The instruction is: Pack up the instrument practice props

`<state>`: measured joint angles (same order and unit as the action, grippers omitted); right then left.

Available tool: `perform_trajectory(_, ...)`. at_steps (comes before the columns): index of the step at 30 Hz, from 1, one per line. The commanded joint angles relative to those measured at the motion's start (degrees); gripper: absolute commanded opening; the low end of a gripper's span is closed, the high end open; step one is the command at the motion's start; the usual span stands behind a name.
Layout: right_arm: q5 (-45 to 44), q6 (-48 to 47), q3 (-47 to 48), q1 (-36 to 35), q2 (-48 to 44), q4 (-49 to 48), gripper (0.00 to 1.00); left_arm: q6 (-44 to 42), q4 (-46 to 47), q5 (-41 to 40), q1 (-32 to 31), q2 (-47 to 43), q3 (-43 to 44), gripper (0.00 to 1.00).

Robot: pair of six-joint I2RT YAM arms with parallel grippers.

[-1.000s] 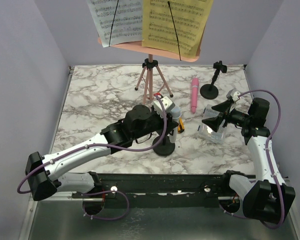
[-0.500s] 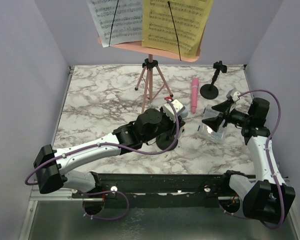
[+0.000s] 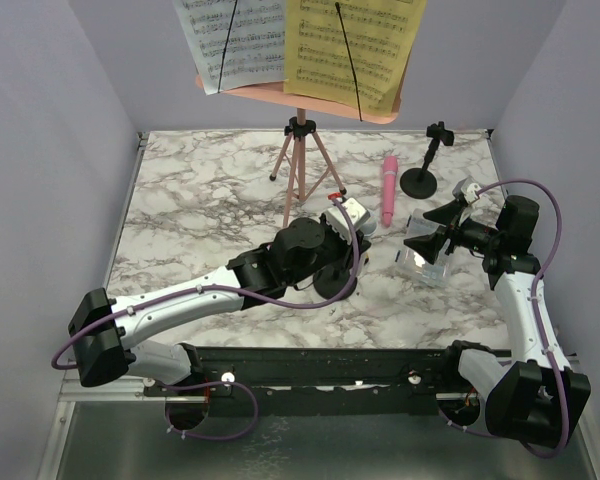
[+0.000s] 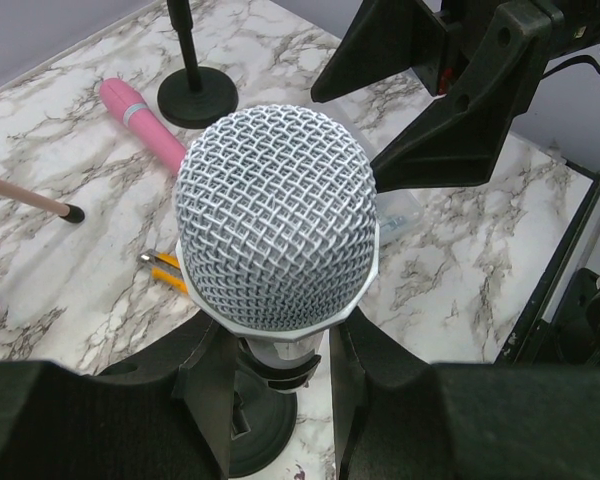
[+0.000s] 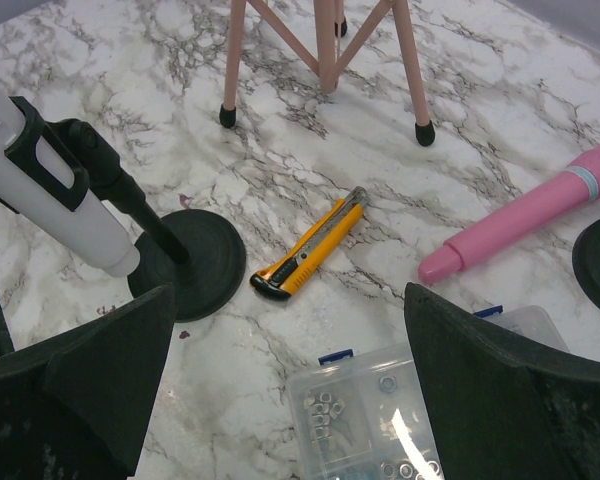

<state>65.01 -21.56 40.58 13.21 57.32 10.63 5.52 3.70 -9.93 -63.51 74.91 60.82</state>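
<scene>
1. Spot the left gripper (image 4: 280, 365) stretched out over the middle of the bench (image 3: 200, 210), fingers (image 4: 208, 400) pinched in narrow on the grey-white microphone (image 4: 277, 215), gripping it just under the mesh head.
2. See that mic leaning at a tilt in the clip of a black mic mount (image 5: 185, 265), round base down flat on the marble.
3. Find the right gripper (image 5: 295, 385) hovering on the right side, fingers (image 5: 80, 380) spread wide and holding nothing, high above the clear plastic box (image 5: 380, 420) with its small compartments.
4. Spot the pink microphone (image 3: 389, 188) lying flat further back, near the second mic mount (image 3: 420, 180) standing upright toward the back right corner.
5. Find the yellow-and-black cutter (image 5: 310, 248) lying on the bench between the near mount's base and the pink mic, touching neither.
6. See the pink music rack (image 3: 270, 95) up on its pink tripod (image 3: 298, 170) at the back, carrying the white page (image 3: 230, 40) on the left and the yellow page (image 3: 355, 45) on the right, each with a thin black arm across it.
</scene>
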Motion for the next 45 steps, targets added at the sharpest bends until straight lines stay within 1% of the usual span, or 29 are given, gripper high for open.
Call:
perform_trajectory(1, 0.12, -0.91, -0.36, 0.26, -0.50, 1.59, 0.99, 0.37, 5.53, -2.01, -0.48, -2.15, -0.51, 0.36)
perform_trajectory(8, -0.02, -0.94, -0.42, 0.23, -0.20, 1.59, 1.00, 1.21, 5.53, -2.11, -0.48, -4.04, -2.21, 0.56)
perform_trajectory(17, -0.28, -0.96, -0.56, 0.23, 0.24, 1.41, 1.00, 1.52, 4.59, -1.68, -0.48, -7.69, -4.85, 0.76)
perform_trajectory(23, -0.50, -1.20, -0.67, 0.26, 0.30, 1.49, 0.99, 2.78, 4.24, -2.14, -0.48, -12.71, -8.81, 0.86)
perform_trajectory(30, -0.32, -1.46, -0.71, 0.26, 0.42, 1.59, 1.00, 6.54, 4.29, -3.90, -0.39, -19.11, -14.99, 0.98)
perform_trajectory(34, 0.58, -2.19, -0.74, 0.23, 0.26, 2.04, 1.00, 8.85, 4.47, -4.64, -0.39, -21.58, -18.42, 0.99)
perform_trajectory(38, 4.15, -4.21, -0.51, 0.24, -0.14, 3.63, 1.00, 9.75, 4.64, -4.50, -0.39, -22.82, -21.33, 0.99)
perform_trajectory(42, 10.18, -9.25, 0.11, 0.23, -0.44, 7.64, 1.00, 7.56, 5.12, -2.94, -0.39, -23.16, -24.23, 0.99)
perform_trajectory(45, 16.52, -15.69, 0.66, 0.24, -0.54, 13.29, 1.00, 3.26, 5.81, 0.21, -0.37, -23.23, -26.03, 0.99)
